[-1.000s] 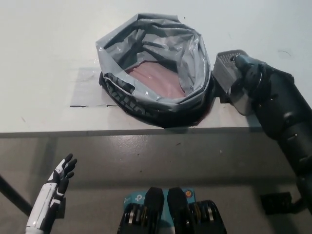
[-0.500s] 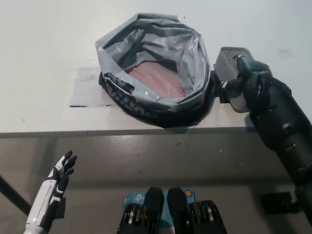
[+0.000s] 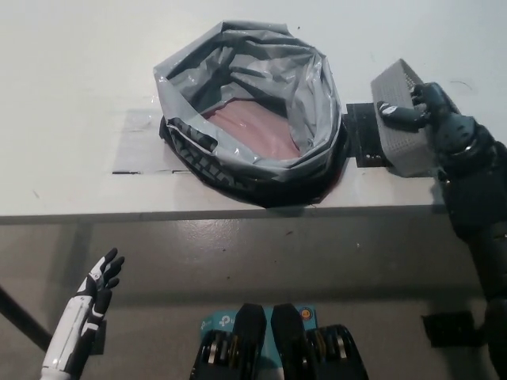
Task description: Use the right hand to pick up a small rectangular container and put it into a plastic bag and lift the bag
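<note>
Right hand (image 3: 432, 119) clamped on small grey container (image 3: 402, 119), holding it tilted just right of the open plastic bag (image 3: 249, 111) on the white table (image 3: 71, 95). Left hand (image 3: 97, 286) rests low at lower left, fingers apart, holding nothing.

A white worktop (image 3: 71, 71) fills the far part of the scene, its near edge running straight across. On it sits a grey plastic bag (image 3: 249, 111), mouth open, with something reddish flat inside. A clear sheet (image 3: 139, 142) lies flat on the worktop just left of the bag, partly under it. A small black object (image 3: 363, 131) lies just right of the bag.
</note>
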`<state>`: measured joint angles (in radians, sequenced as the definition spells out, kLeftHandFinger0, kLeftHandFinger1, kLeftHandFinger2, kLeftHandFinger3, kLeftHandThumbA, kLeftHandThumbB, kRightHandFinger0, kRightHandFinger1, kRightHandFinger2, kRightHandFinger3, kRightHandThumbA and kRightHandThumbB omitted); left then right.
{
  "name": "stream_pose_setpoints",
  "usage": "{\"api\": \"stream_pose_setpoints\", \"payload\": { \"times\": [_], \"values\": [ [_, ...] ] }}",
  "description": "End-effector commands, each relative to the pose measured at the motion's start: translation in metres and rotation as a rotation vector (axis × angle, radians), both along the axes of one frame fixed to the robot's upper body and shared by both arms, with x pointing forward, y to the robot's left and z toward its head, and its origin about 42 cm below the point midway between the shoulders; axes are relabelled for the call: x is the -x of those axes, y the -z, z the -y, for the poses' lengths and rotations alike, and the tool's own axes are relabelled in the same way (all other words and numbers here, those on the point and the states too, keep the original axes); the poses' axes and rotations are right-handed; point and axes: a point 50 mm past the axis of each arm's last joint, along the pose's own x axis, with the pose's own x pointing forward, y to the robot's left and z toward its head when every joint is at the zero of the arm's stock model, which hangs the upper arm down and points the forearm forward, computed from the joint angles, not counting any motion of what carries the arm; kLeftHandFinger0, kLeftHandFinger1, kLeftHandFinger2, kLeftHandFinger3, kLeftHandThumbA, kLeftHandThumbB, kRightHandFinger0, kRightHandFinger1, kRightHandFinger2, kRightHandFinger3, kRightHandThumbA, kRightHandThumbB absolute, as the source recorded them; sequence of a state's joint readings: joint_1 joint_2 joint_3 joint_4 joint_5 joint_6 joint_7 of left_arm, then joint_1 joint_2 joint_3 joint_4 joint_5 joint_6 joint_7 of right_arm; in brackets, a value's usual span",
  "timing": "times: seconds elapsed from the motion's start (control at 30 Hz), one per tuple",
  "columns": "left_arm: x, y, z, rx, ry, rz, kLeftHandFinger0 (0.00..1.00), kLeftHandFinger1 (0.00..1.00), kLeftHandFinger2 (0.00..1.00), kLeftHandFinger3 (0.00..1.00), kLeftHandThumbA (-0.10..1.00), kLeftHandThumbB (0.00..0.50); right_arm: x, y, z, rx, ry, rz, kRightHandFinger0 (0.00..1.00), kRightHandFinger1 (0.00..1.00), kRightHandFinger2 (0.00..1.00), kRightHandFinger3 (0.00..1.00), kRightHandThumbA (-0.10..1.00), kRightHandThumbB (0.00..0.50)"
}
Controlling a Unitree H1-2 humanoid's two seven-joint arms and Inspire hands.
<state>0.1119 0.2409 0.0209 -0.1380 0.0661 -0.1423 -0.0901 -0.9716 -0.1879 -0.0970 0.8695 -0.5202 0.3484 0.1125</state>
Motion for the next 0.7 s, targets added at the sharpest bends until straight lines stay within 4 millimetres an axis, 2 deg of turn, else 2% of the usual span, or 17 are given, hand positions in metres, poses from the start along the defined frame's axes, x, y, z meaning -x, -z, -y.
{"api": "stream_pose_setpoints", "payload": {
  "times": [0.0,0.03,0.1,0.13,0.17,0.23,0.37,0.43,0.47,0.5,0.57,0.67],
  "values": [
    [0.005,-0.005,-0.008,-0.016,0.001,0.042,1.00,1.00,1.00,1.00,1.00,0.108,-0.010,-0.056,-0.006,-0.353,-0.043,0.228,0.08,0.53,0.84,0.67,0.02,0.279],
    [0.005,-0.005,-0.009,-0.017,0.000,0.041,1.00,1.00,1.00,1.00,1.00,0.107,-0.009,-0.061,-0.005,-0.384,-0.045,0.237,0.09,0.55,0.87,0.70,0.02,0.275],
    [0.004,-0.005,-0.009,-0.016,-0.004,0.039,1.00,1.00,1.00,1.00,1.00,0.112,-0.009,-0.074,-0.005,-0.467,-0.054,0.270,0.02,0.50,0.86,0.75,-0.04,0.275],
    [0.006,-0.003,-0.009,-0.020,-0.009,0.025,1.00,1.00,1.00,1.00,1.00,0.126,-0.005,-0.085,-0.004,-0.526,-0.044,0.298,0.00,0.45,0.84,0.75,-0.06,0.279],
    [0.007,-0.002,-0.009,-0.024,-0.012,0.021,1.00,1.00,1.00,1.00,1.00,0.126,-0.003,-0.093,-0.003,-0.540,-0.064,0.323,0.00,0.43,0.84,0.68,-0.04,0.264],
    [0.010,-0.001,-0.009,-0.027,-0.011,0.014,1.00,1.00,1.00,1.00,1.00,0.125,0.000,-0.102,-0.002,-0.559,-0.084,0.345,0.00,0.45,0.88,0.66,-0.03,0.268],
    [0.015,0.002,-0.009,-0.023,-0.014,0.002,1.00,1.00,1.00,1.00,1.00,0.110,0.012,-0.131,-0.004,-0.639,-0.121,0.414,0.00,0.45,0.85,0.52,-0.06,0.255],
    [0.016,0.002,-0.010,-0.027,-0.015,0.002,1.00,1.00,1.00,1.00,1.00,0.104,0.015,-0.142,-0.005,-0.658,-0.145,0.446,0.00,0.45,0.86,0.49,-0.10,0.228],
    [0.014,0.001,-0.010,-0.031,-0.013,0.006,1.00,1.00,1.00,1.00,1.00,0.111,0.021,-0.158,-0.008,-0.679,-0.174,0.485,0.00,0.46,0.87,0.47,-0.10,0.217],
    [0.012,0.000,-0.010,-0.030,-0.012,0.010,1.00,1.00,1.00,1.00,1.00,0.112,0.027,-0.172,-0.010,-0.695,-0.189,0.503,0.00,0.46,0.87,0.56,-0.10,0.228],
    [0.010,0.000,-0.010,-0.025,-0.012,0.012,1.00,1.00,1.00,1.00,1.00,0.112,0.032,-0.186,-0.012,-0.713,-0.202,0.519,0.00,0.43,0.83,0.48,-0.09,0.243],
    [0.012,0.003,-0.007,-0.016,-0.012,-0.004,1.00,1.00,1.00,1.00,1.00,0.129,0.043,-0.211,-0.017,-0.686,-0.247,0.591,0.00,0.35,0.73,0.29,-0.08,0.243]
  ]
}}
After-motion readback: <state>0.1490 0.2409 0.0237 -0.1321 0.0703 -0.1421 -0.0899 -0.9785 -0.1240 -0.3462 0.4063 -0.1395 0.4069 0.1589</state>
